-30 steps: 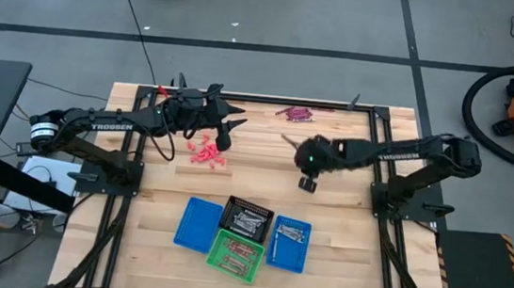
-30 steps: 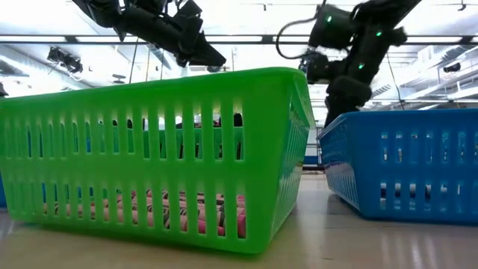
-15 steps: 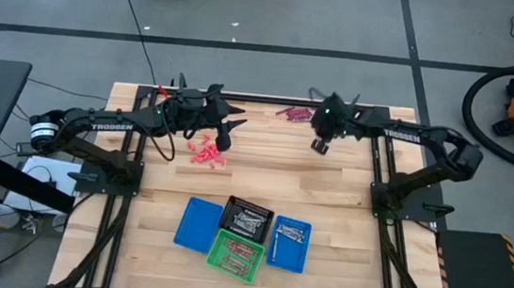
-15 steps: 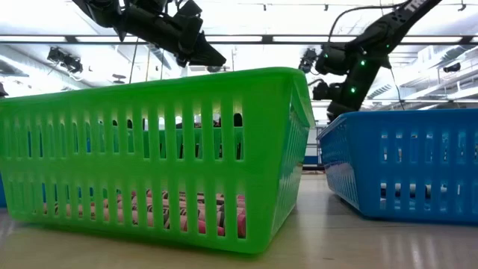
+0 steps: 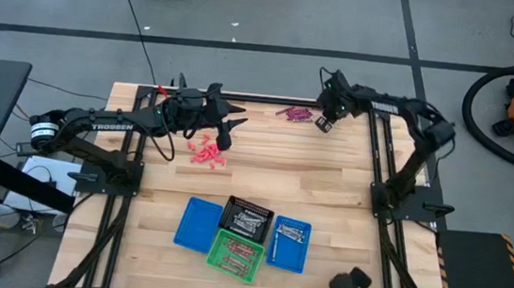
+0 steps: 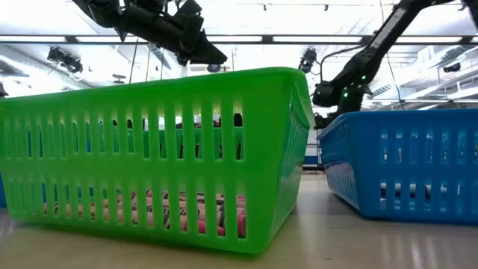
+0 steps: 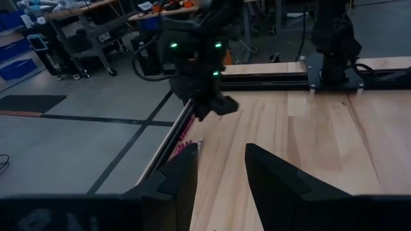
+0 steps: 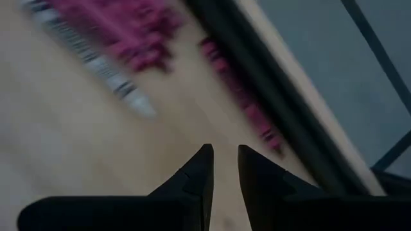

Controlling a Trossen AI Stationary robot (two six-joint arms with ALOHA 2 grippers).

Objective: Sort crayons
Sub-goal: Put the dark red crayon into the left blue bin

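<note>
The left gripper [image 5: 231, 123], fingers apart and empty, hovers high over the table, far from the maroon crayons [image 5: 295, 114]. That pile lies at the table's [image 5: 327, 198] far edge, its length along the edge. The right gripper [image 5: 324, 120], nearer, hangs just beside the pile's right end, fingers slightly parted, holding nothing, the sticks just ahead.

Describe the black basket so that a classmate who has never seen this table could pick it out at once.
Look at the wooden table from above and find the cluster of four mesh baskets near its front edge. The black basket sits between the two blue baskets, behind the green basket. It is the only black one, holding silvery-grey crayons.
</note>
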